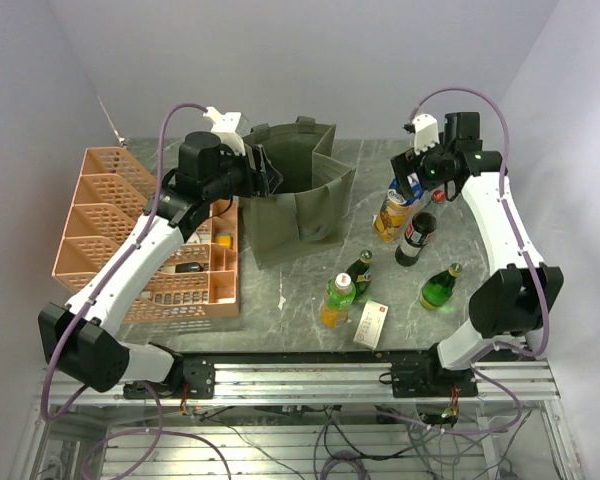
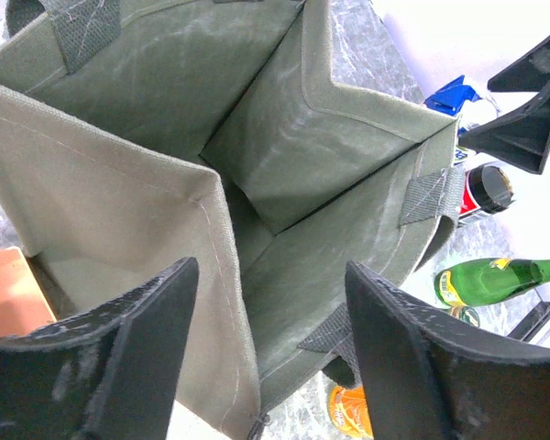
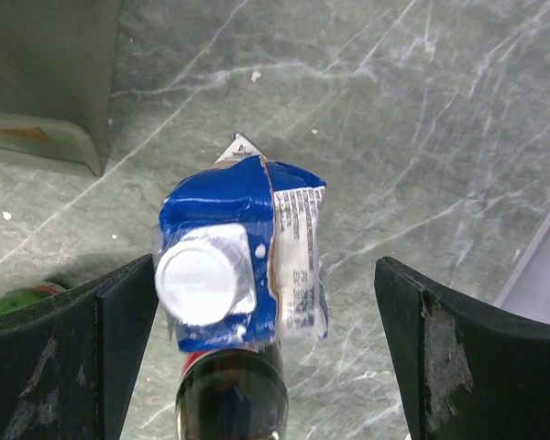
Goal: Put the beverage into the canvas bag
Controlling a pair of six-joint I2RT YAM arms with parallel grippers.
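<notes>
The olive-green canvas bag (image 1: 295, 190) stands open-topped at the table's middle back. My left gripper (image 1: 265, 170) is open at its left rim; in the left wrist view the bag's near wall (image 2: 215, 275) runs between the spread fingers (image 2: 137, 348), and no drink shows inside the bag (image 2: 302, 165). My right gripper (image 1: 412, 185) hangs open over a blue beverage carton (image 1: 405, 190). The carton's white cap (image 3: 202, 280) sits between the fingers, close to the left one, with my right gripper (image 3: 266, 348) not touching it. A dark cola bottle (image 3: 231, 394) stands just beside the carton.
A salmon-pink lattice crate (image 1: 145, 240) fills the left side. Right of the bag stand a yellow pack (image 1: 390, 215) and the cola bottle (image 1: 415, 238). Two green bottles (image 1: 440, 287) (image 1: 358, 268), an orange drink (image 1: 338, 298) and a white box (image 1: 371, 324) sit nearer the front.
</notes>
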